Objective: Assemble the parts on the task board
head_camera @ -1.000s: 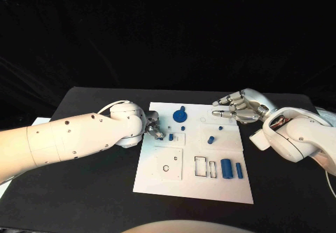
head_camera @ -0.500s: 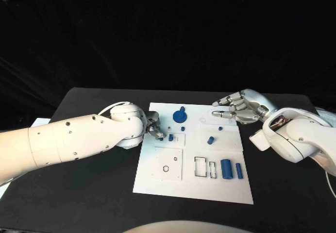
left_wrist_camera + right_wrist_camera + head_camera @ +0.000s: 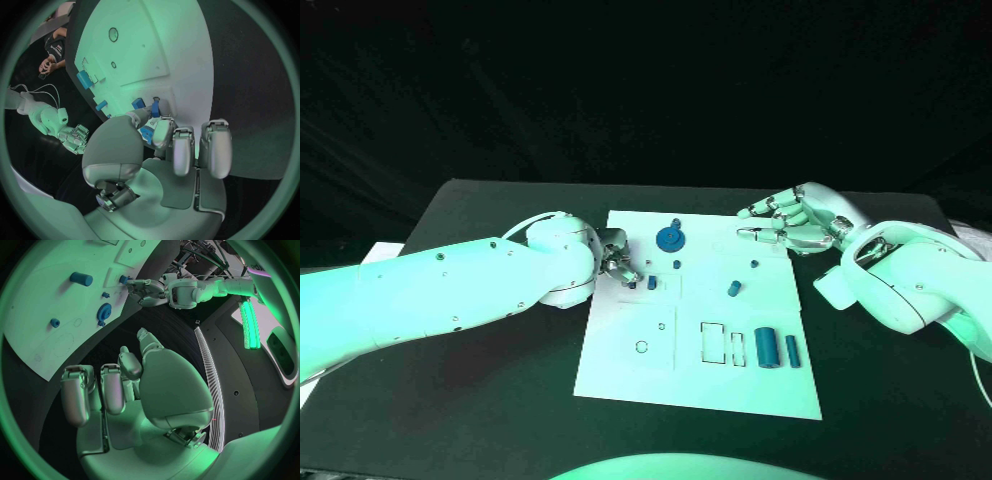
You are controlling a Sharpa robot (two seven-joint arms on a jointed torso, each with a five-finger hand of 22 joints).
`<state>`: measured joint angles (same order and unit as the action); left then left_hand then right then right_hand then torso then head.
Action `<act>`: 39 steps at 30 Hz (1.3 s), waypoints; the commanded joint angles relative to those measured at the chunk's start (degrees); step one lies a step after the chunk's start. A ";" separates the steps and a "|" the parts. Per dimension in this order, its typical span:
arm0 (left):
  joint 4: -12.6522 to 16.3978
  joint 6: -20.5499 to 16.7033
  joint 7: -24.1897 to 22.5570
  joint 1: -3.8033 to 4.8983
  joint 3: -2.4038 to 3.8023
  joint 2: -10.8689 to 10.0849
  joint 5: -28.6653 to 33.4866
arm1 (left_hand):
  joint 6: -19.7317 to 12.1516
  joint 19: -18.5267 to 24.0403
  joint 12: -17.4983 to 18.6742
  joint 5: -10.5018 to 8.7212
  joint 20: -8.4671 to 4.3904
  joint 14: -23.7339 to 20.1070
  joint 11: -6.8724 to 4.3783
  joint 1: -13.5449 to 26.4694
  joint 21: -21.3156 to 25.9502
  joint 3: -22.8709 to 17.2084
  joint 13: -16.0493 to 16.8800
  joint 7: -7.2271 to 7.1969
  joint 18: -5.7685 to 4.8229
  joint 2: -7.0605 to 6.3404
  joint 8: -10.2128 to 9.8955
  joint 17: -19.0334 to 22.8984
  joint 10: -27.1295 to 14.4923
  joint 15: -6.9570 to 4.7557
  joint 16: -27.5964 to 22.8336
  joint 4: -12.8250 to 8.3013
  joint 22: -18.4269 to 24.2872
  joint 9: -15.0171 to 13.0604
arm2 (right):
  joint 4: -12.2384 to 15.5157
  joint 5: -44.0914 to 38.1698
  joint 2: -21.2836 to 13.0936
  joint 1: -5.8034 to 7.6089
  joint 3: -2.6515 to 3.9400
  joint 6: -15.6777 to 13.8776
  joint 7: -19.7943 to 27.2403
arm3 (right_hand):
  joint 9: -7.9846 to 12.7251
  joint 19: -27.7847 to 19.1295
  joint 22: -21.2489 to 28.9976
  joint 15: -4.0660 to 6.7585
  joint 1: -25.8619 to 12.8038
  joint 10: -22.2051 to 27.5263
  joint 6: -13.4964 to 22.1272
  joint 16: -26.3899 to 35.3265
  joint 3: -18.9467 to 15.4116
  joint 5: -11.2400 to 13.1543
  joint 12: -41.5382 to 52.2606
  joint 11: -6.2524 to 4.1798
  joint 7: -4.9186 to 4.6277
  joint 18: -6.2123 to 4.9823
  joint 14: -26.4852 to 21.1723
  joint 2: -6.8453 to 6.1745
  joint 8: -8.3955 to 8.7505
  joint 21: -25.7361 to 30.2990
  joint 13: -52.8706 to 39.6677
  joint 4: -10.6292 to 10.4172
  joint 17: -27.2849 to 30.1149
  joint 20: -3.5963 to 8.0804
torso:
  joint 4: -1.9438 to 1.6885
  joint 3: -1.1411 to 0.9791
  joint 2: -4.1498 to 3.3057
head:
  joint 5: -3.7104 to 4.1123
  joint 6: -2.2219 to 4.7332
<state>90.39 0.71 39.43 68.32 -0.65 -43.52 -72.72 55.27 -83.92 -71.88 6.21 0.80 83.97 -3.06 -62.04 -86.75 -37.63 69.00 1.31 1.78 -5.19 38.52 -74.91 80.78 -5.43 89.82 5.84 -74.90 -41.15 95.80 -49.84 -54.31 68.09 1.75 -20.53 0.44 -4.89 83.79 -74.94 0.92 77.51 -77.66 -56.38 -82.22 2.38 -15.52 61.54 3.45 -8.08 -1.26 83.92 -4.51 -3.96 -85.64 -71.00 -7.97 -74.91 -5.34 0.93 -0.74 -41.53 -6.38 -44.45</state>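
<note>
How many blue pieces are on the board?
About 8: a disc, two small pegs, a mid-board piece, two near cylinders, a peg beside the left hand, which pinches a part; more may be hidden.

- Left arm (image 3: 444, 290): smooth white shell, small dark screw holes, thin white cable looped at wrist.
- Right arm (image 3: 913, 275): same white shell.
- Left hand (image 3: 617, 262), right hand (image 3: 790, 222): silver, segmented fingers.

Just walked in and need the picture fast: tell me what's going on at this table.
The left hand pinches a small blue part at the left side of the white board, by another small blue piece standing there. The right hand hovers over the board's far right corner, holding nothing. A gear and two cylinders sit on the board.
</note>
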 commanded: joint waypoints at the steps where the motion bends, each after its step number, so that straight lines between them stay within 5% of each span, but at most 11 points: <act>1: -0.13 2.29 3.37 -0.38 -0.28 0.03 0.45 | -0.05 -4.20 -0.08 0.28 -0.13 6.03 0.13 -0.91 -0.18 -3.26 -0.07 -0.43 -0.82 1.64 -0.13 -15.09 0.34 -0.29 0.18 -2.97 -12.23 -0.06 | 0.00 -0.30 0.06 -0.04 0.00 0.82 0.47 | -0.10 -0.29 -6.80 0.03 0.13 0.27 -0.39 0.31 -0.28 -0.40 -0.12 -0.28 -0.16 -0.91 3.07 0.49 -0.21 0.22 0.03 -0.01 -1.15 -0.11 | 0.02 -0.01 0.00 | 0.02 -0.06; 19: -0.38 7.40 3.66 -0.37 -0.28 0.03 0.30 | -0.18 -4.13 -0.26 0.10 -0.11 6.03 0.12 -0.95 -0.06 -3.21 0.14 -0.45 -0.78 1.41 -0.07 -15.09 0.44 -0.28 0.18 -3.22 -12.12 -0.07 | -0.02 -0.30 0.04 -0.04 0.00 0.93 0.45 | -0.14 -0.25 -6.83 0.04 -0.03 0.16 -0.48 0.31 -0.49 -0.39 0.13 -0.29 -0.14 -0.90 3.10 0.60 -0.22 0.22 -0.05 -0.16 -1.23 -0.10 | 0.00 -0.04 0.02 | 0.00 -0.32; 39: -0.62 7.52 3.68 -0.37 -0.29 0.33 0.56 | -0.23 -4.13 -0.27 -0.11 -0.09 6.03 0.12 -0.97 -0.05 -3.13 0.17 -0.46 -0.78 1.17 0.03 -15.09 0.44 -0.28 0.18 -3.47 -12.13 -0.09 | -0.10 -0.30 0.14 -0.04 0.00 0.91 0.50 | -0.15 -0.29 -6.77 0.05 -0.03 0.18 -0.49 0.35 -0.53 -0.40 0.06 -0.30 -0.13 -0.92 3.10 0.63 -0.22 0.26 0.01 -0.18 -1.19 -0.09 | 0.02 0.02 -0.02 | 0.07 -0.54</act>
<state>90.08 4.87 39.09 68.70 -0.29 -43.34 -73.14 54.99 -83.92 -71.88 6.08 0.80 83.97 -3.05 -62.12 -86.75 -37.63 69.09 1.19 1.78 -5.11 38.59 -74.91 80.76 -5.43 89.82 5.83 -74.93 -41.21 95.69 -49.84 -54.23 68.08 1.75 -20.34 0.45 -4.97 83.79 -74.91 0.92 77.51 -77.66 -56.59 -82.22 2.14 -15.75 61.54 3.45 -8.29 -1.26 83.92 -4.51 -3.96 -85.64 -71.00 -8.22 -74.95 -5.34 0.94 -0.71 -41.54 -6.35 -44.95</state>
